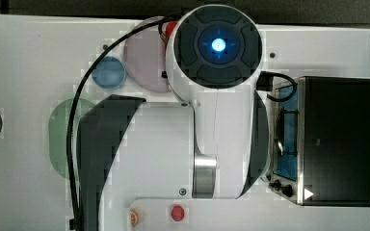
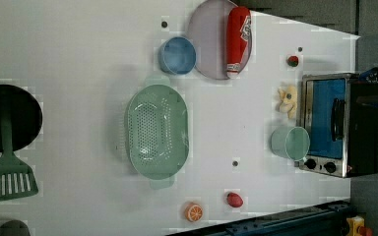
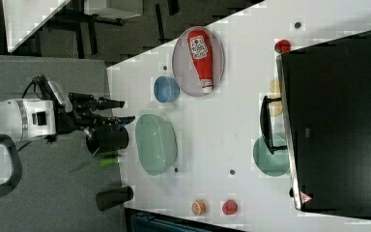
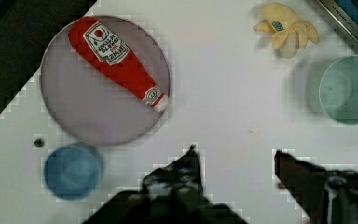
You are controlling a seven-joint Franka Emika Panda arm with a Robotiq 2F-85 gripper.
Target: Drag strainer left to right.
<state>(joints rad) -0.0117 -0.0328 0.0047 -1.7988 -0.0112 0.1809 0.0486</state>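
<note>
- Tool [image 4: 235,158] is empty, fingers spread wide; the wrist view shows bare tabletop [image 4: 223,93] between the two fingertips.
- The tool [image 3: 121,111] hangs well clear of the tabletop, high over its middle, not near any object.
- Strainer [image 2: 157,130]: pale green oval, perforated floor, upright on the tabletop, roughly central in the left view. Nothing inside, nothing touching it.
- Neighbours in the left view: blue bowl [image 2: 177,55] just above it, plate [image 2: 211,42] with ketchup bottle [image 2: 237,39] to the right of that, mint cup [image 2: 290,142] and toaster oven [image 2: 337,125] toward the left view's right.
- Judgement: step in hand is the approach; no contact yet, task essentially unstarted.
- To do it well: come down over a long side wall of the strainer, one finger inside the rim, one outside, then pinch. The wall is thin, so the present opening looks ample.
- Drag low and level; the light plastic will likely tip or skid if lifted by one edge.
- Keep the drag path clear of the blue bowl and the mint cup; the open tabletop beside the strainer looks like enough room.
- Writing: the ketchup bottle [image 4: 121,63] carries a white label with red text, too small to read. The yellow plush toy [image 4: 286,30] has a small blue tag, unreadable. A warning triangle sticker sits on the toaster oven [image 3: 305,197].
</note>
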